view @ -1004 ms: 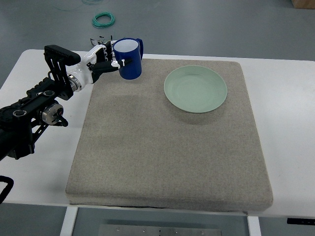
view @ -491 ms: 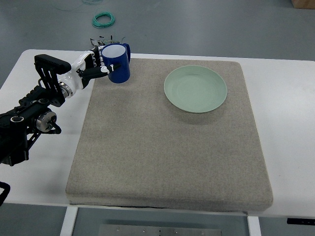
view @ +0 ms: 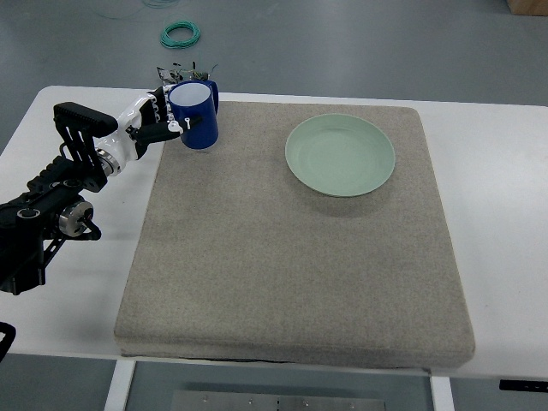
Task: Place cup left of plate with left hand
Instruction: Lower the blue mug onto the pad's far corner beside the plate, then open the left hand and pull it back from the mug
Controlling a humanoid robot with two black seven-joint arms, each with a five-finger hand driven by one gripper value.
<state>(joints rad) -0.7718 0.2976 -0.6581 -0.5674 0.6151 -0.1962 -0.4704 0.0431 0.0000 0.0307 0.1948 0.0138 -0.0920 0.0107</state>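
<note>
1. Top view gives me my left hand (view: 163, 116) at the far left corner of the grey mat (view: 291, 257), fingers wrapped around the blue cup (view: 194, 116).
2. I see the cup upright in that grasp, its white inside showing.
3. To the right of the hand, well apart, lies the green plate (view: 340, 155) on the mat.
4. Beyond the hand, a green cable coil (view: 179, 34) lies on the floor.

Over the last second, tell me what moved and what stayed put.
The left hand, shut on the blue cup, drew back toward the picture's left, carrying the cup farther from the green plate. The grip did not change. The plate and the grey mat stayed where they were.
</note>
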